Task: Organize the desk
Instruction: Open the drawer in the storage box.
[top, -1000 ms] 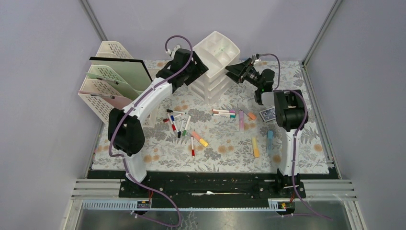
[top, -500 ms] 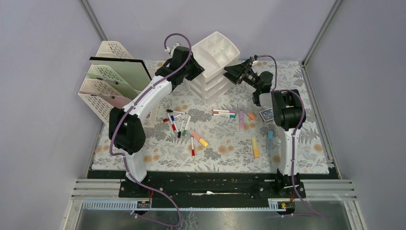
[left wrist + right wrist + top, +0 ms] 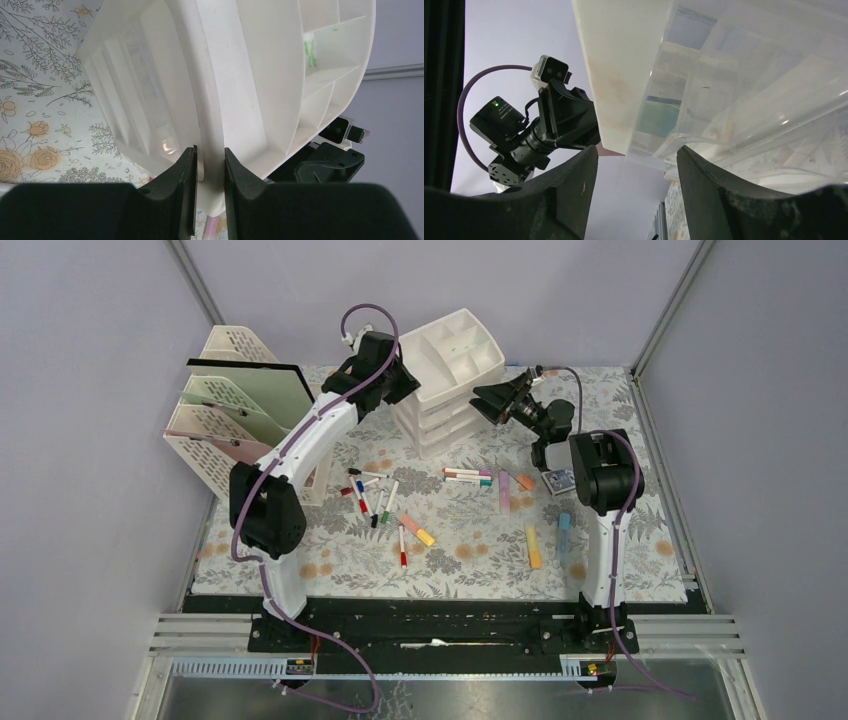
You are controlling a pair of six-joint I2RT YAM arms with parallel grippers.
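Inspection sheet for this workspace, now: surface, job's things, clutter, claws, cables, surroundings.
Surface: desk under a fern-and-flower cloth; no spills seen.
Job's things: white drawer unit at back centre; file rack at back left, holding folders.
Clutter: markers scattered left of centre; highlighters loose to the right; card deck by the right arm.
Claws: left claw shut on the drawer unit's wall; right claw open at the unit's other side.
Cables: purple cables run along both arms, off the clutter.
Surroundings: grey walls, metal rails; nothing else seen.
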